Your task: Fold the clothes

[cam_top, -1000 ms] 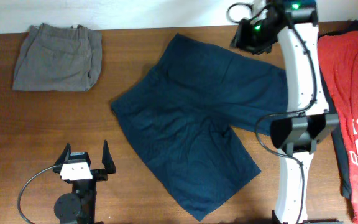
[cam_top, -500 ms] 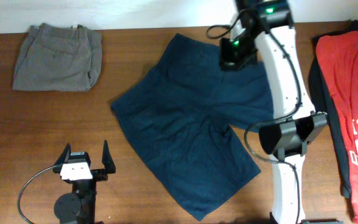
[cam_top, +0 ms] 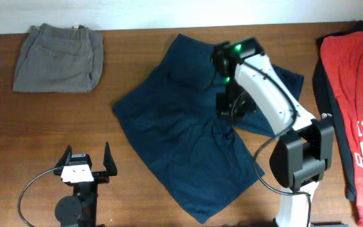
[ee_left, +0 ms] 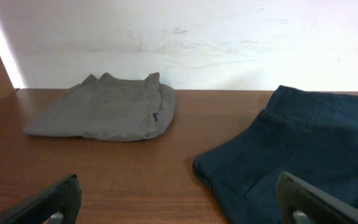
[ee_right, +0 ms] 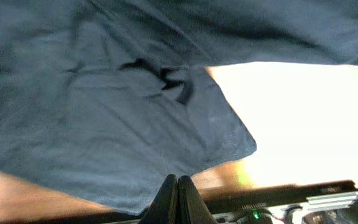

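The dark navy shorts [cam_top: 175, 120] lie spread across the middle of the table, one leg reaching toward the front [cam_top: 213, 189]. My right gripper [cam_top: 226, 111] is over their middle, shut and empty. In the right wrist view the closed fingertips [ee_right: 178, 193] hold nothing and the shorts [ee_right: 123, 124] lie below them. My left gripper [cam_top: 88, 155] rests open near the front left, off the shorts. From its wrist camera the gripper [ee_left: 182, 205] holds nothing, and the shorts [ee_left: 316, 149] lie to the right.
Folded grey-olive shorts [cam_top: 58, 57] lie at the back left, also in the left wrist view [ee_left: 110, 112]. A red T-shirt with white lettering [cam_top: 358, 107] lies along the right edge over a dark garment [cam_top: 340, 148]. Bare wood [cam_top: 43, 126] lies left of the shorts.
My right gripper has closed and moved toward the front, over the middle of the shorts. The left arm has not moved.
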Tool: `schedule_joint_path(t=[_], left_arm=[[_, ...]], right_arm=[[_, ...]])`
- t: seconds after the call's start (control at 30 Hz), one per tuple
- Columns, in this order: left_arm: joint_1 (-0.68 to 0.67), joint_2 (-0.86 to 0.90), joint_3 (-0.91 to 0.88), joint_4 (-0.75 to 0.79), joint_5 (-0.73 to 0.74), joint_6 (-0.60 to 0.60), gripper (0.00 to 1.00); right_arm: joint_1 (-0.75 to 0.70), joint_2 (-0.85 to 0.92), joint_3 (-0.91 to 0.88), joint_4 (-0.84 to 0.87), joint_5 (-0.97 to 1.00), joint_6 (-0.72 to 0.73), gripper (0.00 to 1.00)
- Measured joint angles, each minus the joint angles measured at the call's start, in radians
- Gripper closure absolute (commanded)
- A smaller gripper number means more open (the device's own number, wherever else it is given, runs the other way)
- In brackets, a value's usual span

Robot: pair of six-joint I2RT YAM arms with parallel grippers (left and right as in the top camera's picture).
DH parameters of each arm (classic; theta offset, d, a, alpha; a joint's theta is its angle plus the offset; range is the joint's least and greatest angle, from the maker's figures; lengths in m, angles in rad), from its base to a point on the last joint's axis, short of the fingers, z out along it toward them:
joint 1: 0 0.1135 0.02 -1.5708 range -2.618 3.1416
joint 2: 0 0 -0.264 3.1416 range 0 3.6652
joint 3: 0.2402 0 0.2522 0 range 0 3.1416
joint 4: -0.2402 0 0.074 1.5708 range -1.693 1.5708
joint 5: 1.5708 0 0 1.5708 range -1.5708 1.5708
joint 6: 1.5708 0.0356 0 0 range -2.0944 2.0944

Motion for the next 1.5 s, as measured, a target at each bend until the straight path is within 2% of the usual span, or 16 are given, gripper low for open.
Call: schedule_joint_path(t=[0.23,0.43,0.67,0.9,1.2,1.5], left_arm=[[0.0,0.0,0.0,0.0,0.0,0.0,0.01],[0.0,0.0,0.0,0.0,0.0,0.0,0.01],[0.0,0.0,0.0,0.0,0.0,0.0,0.01],[0.0,0.0,0.0,0.0,0.0,0.0,0.0],[0.0,0.0,0.0,0.0,0.0,0.0,0.01],[0.0,0.0,0.0,0.0,0.0,0.0,0.01]], right_arm=[[0.0,0.0,-0.297,0.283,-0.083,0.007,0.96],[-0.005,0.0,-0.39,0.396,-0.127,0.004,0.92],[-0.054,0.0,-0.465,0.491,-0.142,0.003,0.92],[-0.214,-0.001,-0.523,0.543,-0.171,-0.005,0.92],[-0.33,-0.013,-0.533,0.6,-0.193,-0.027,0.92],[-0.483,-0.028,-0.522,0.74,-0.074,-0.035,0.9]])
